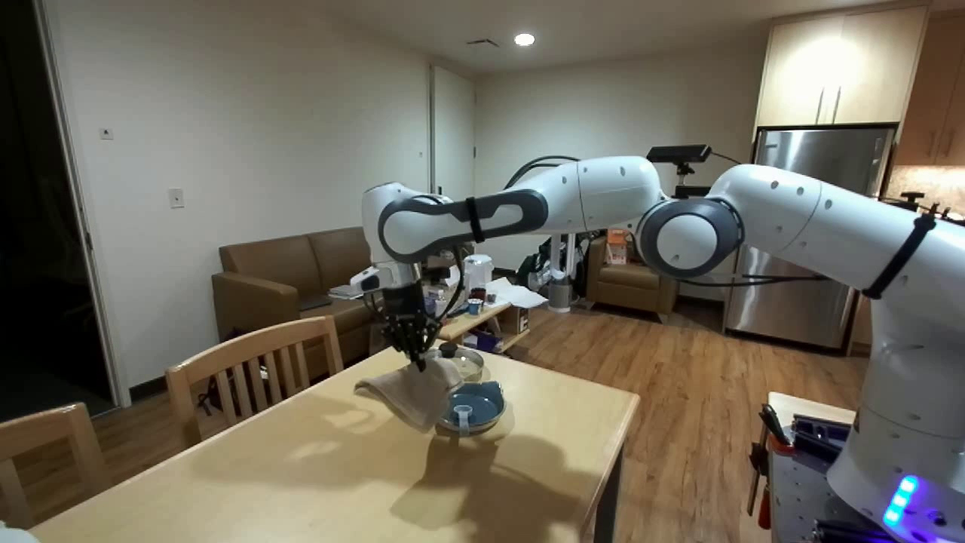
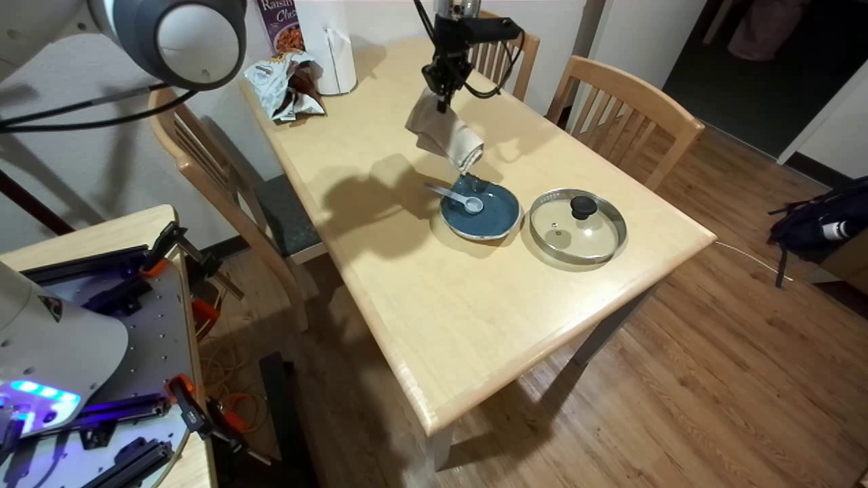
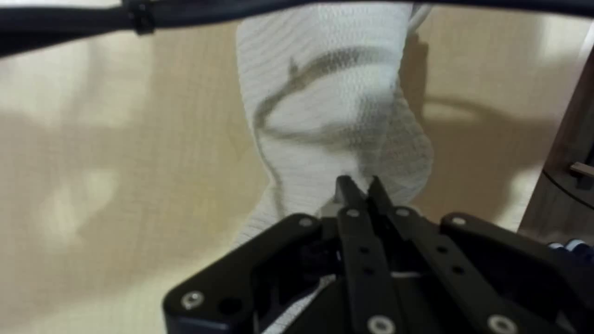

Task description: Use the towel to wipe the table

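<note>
A beige towel (image 1: 411,394) hangs from my gripper (image 1: 419,365), bunched at the fingertips with its folds spread below. It also shows in an exterior view (image 2: 453,139) and fills the middle of the wrist view (image 3: 320,88). My gripper (image 3: 358,183) is shut on the towel; its fingertips nearly meet around the cloth, and the pinched part is mostly hidden. The towel appears held over the wooden table (image 2: 400,291), its lower end close to the blue dish; whether it touches the table I cannot tell.
A blue dish (image 2: 498,215) with a measuring spoon (image 2: 472,205) in it stands beside the towel. A glass lid (image 2: 576,237) with a black knob lies next to it. A snack bag (image 2: 285,85) and white roll (image 2: 333,64) stand at the table's end. Chairs (image 2: 627,102) line the sides.
</note>
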{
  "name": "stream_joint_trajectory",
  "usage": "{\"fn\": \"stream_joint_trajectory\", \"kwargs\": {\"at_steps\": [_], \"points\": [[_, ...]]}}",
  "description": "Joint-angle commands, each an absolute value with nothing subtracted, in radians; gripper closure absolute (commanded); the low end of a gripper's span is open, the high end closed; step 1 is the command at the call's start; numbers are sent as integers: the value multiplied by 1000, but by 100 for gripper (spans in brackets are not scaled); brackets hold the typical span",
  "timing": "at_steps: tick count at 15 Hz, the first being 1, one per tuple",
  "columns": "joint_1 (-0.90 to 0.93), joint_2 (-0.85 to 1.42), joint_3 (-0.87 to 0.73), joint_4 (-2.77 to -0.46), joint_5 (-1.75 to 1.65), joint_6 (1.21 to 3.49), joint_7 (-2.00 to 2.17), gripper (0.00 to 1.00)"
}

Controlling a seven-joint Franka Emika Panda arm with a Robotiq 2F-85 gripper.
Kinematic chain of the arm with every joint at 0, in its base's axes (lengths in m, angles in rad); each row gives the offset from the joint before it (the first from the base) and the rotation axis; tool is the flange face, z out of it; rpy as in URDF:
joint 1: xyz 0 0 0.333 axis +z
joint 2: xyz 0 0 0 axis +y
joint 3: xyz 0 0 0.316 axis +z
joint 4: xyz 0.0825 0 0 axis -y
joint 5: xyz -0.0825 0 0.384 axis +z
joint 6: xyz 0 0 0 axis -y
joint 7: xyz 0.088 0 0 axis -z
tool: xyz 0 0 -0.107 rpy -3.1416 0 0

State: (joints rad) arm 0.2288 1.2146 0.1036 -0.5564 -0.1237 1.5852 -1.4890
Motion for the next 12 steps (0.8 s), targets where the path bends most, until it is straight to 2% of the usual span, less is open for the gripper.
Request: {"fn": "stream_joint_trajectory", "kwargs": {"at_steps": [1, 8, 9, 12], "points": [[203, 1207, 103, -555, -120, 1591, -1481, 93], [184, 1193, 104, -555, -110, 1593, -1455, 93], [186, 1193, 104, -555, -110, 1593, -1452, 98], [181, 1247, 117, -517, -109, 1710, -1523, 98]]}}
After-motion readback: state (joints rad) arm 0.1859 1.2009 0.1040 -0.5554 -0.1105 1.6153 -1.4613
